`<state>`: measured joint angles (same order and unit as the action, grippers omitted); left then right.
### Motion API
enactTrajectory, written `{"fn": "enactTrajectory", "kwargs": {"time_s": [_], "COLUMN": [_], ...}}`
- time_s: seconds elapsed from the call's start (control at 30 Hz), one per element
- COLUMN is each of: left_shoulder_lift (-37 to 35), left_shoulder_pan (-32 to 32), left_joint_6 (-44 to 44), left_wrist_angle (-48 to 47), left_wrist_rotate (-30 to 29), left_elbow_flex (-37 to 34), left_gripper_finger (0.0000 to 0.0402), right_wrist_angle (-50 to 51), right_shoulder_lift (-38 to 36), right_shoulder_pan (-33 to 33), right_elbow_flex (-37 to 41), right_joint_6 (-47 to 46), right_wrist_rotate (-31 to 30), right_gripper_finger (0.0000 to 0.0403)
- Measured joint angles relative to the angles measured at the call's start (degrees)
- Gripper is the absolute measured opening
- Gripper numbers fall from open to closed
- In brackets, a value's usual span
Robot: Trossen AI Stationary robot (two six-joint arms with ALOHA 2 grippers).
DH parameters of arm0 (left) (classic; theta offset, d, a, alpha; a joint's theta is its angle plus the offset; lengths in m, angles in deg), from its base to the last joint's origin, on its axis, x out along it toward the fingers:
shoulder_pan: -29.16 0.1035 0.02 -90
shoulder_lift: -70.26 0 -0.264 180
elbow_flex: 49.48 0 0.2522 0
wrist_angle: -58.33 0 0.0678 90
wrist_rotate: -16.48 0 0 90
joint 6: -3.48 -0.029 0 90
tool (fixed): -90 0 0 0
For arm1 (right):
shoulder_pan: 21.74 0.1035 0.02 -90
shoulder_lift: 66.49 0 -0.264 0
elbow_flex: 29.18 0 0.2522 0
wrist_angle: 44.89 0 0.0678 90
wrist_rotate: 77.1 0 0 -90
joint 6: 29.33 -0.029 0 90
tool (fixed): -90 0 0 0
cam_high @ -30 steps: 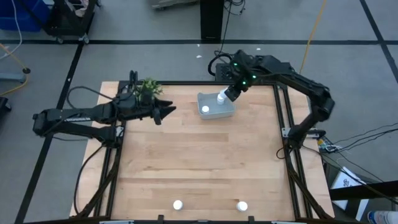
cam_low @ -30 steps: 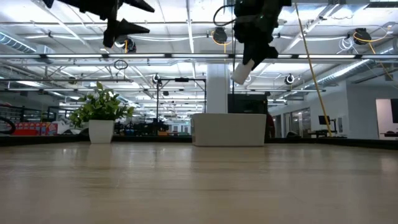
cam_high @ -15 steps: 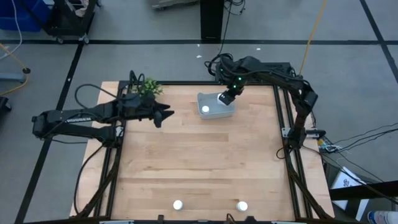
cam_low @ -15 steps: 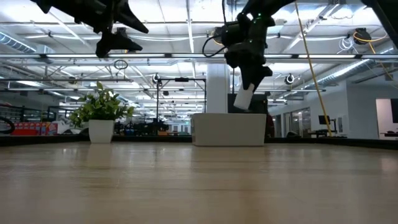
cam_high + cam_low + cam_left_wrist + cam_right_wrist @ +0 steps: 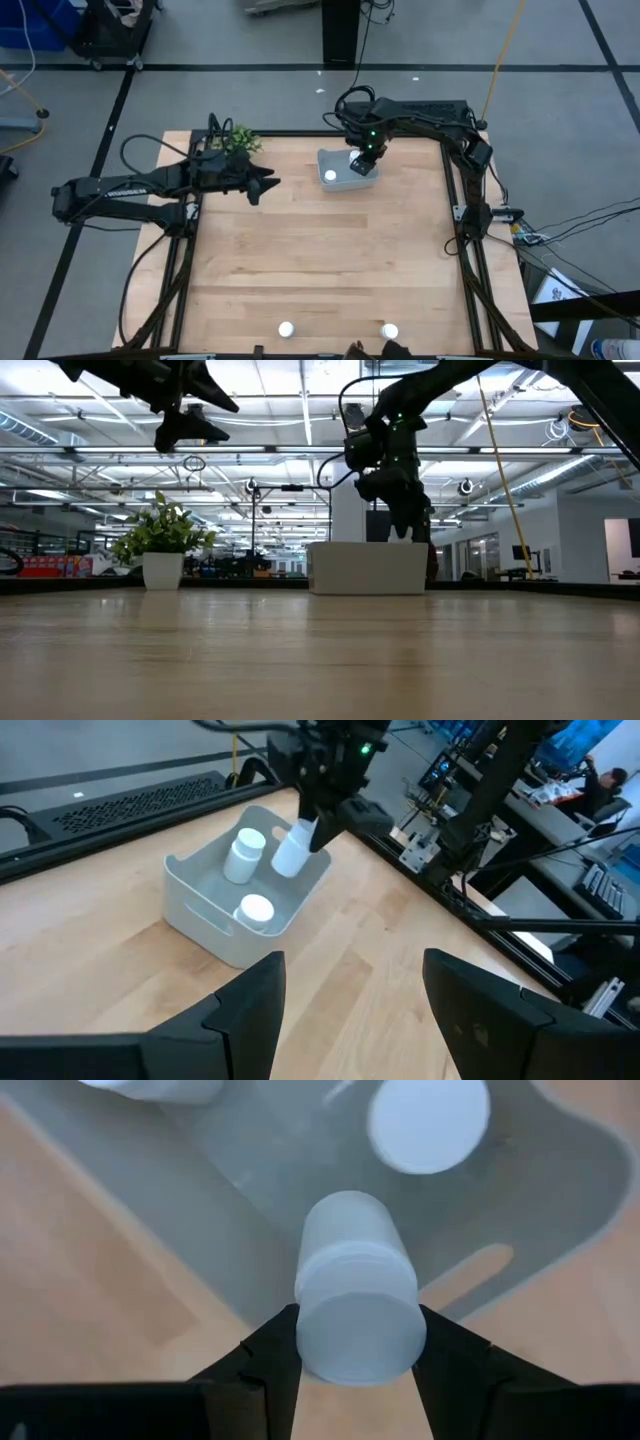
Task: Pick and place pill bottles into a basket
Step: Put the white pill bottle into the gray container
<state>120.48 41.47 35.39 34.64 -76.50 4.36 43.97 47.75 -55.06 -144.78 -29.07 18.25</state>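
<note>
The pale grey-blue basket (image 5: 347,170) stands on the table at the far middle; it also shows in the left wrist view (image 5: 230,905). Two white pill bottles (image 5: 245,855) (image 5: 256,910) are inside it. My right gripper (image 5: 362,160) is shut on a third bottle (image 5: 292,850), low over the basket's right part. Two more bottles (image 5: 286,328) (image 5: 390,330) stand near the table's front edge. My left gripper (image 5: 262,183) is open and empty, above the table to the left of the basket. My right gripper pinches the bottle's two opposite sides (image 5: 357,1330) between its two fingers, at the end nearer the wrist. The fingers come from above, nearly straight down. The bottle hangs nearly upright below them, its lower end (image 5: 288,865) inside the basket's walls; whether it touches the floor, I cannot tell.
A small green plant in a white pot (image 5: 238,142) stands at the far left, close behind my left arm; it also shows in the low view (image 5: 165,545). Bare wooden table (image 5: 320,260) lies between the basket and the two front bottles.
My right gripper has gone down and a little toward the table's left with the bottle, from well above the basket to its rim. The bottle's lower end has dropped behind the basket's wall. The gripper has stayed shut on the bottle.
</note>
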Motion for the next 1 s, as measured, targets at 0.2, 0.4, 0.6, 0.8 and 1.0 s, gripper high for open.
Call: {"fn": "enactTrajectory", "kwargs": {"time_s": [0.2, 0.4, 0.6, 0.8, 1.0], "left_shoulder_lift": [0.0, 0.0, 0.0, 0.0, 0.0], "left_shoulder_pan": [0.0, 0.0, 0.0, 0.0, 0.0], "left_joint_6": [-0.7, -1.2, -1.2, -1.1, -0.9], "left_wrist_angle": [0.6, 0.8, 0.8, 0.8, 0.8], "left_wrist_rotate": [0.0, 0.0, 0.0, 0.7, 1.6], "left_elbow_flex": [0.0, 0.0, 0.0, 0.0, 0.1], "left_gripper_finger": [0.0243, 0.0243, 0.0243, 0.0243, 0.0243], "right_wrist_angle": [-0.2, -1.1, -0.9, -1.2, -1.1], "right_shoulder_lift": [1.1, 1.1, 3.3, 5.4, 6.6], "right_shoulder_pan": [0.1, 0.8, 1.9, 2.8, 4.0], "right_elbow_flex": [0.1, 0.1, 0.0, 0.0, 0.0], "right_joint_6": [1.8, 2.9, 3.7, 3.8, 3.8], "right_wrist_rotate": [-2.4, -2.4, -2.4, -2.6, -2.6], "right_gripper_finger": [0.0150, 0.0150, 0.0150, 0.0150, 0.0157]}}
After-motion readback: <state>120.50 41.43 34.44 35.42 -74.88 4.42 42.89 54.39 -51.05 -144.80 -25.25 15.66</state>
